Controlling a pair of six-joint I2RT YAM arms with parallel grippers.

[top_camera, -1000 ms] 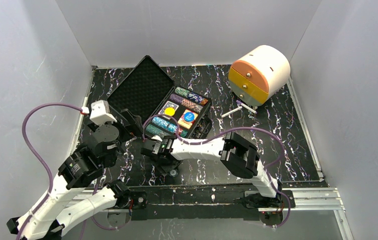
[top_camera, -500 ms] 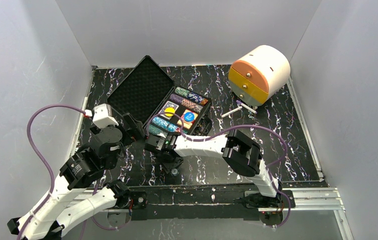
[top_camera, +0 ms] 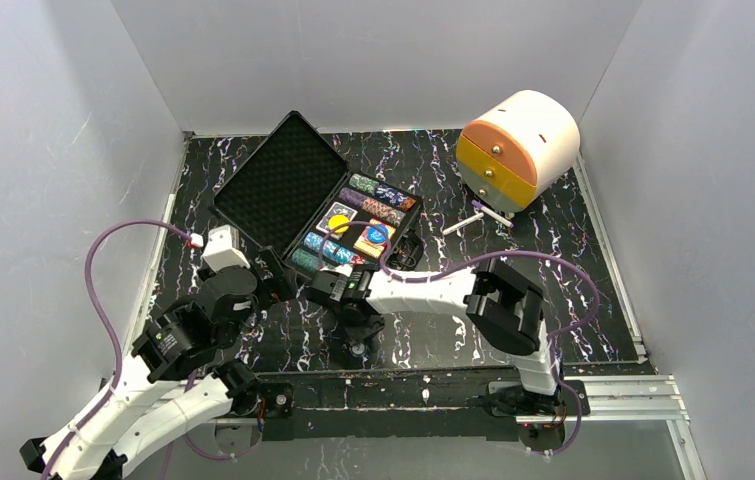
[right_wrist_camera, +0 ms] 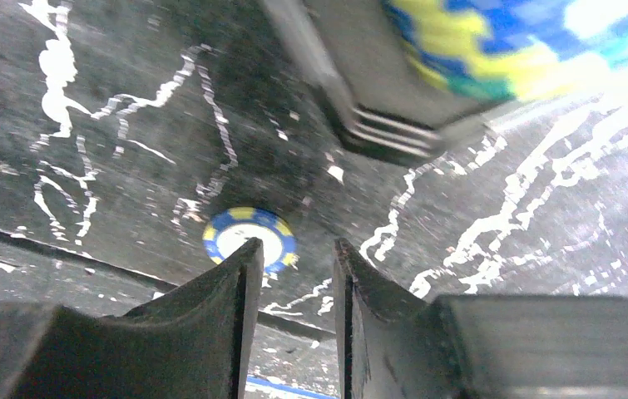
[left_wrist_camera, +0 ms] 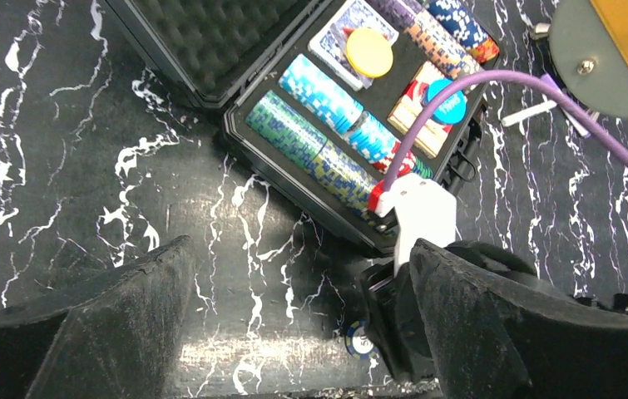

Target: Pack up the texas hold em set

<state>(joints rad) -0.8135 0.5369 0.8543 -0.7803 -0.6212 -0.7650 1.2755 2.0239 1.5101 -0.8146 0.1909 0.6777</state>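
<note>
The black case (top_camera: 278, 180) lies open at the back left, foam lid flat. Its tray holds multicoloured chip rows (left_wrist_camera: 318, 91), a yellow button (left_wrist_camera: 368, 51) and a blue button (left_wrist_camera: 445, 106). One loose blue-and-yellow chip (right_wrist_camera: 249, 239) lies flat on the table in front of the case, also seen as the chip (left_wrist_camera: 363, 339) in the left wrist view. My right gripper (right_wrist_camera: 294, 249) hovers just over it, jaws narrowed but apart with nothing between them; the chip sits just past the left fingertip. My left gripper (left_wrist_camera: 298, 258) stands wide open and empty left of it.
A cream-and-orange round drawer box (top_camera: 516, 148) stands at the back right, with a white stick (top_camera: 463, 224) on the table before it. The table's near edge and metal rail (top_camera: 433, 385) lie close in front of the loose chip. A purple cable (left_wrist_camera: 493, 83) crosses over the tray.
My right gripper has moved a little to the right, over the loose chip, and its jaws have narrowed. The left arm has drawn back and shifted right, still wide open.
</note>
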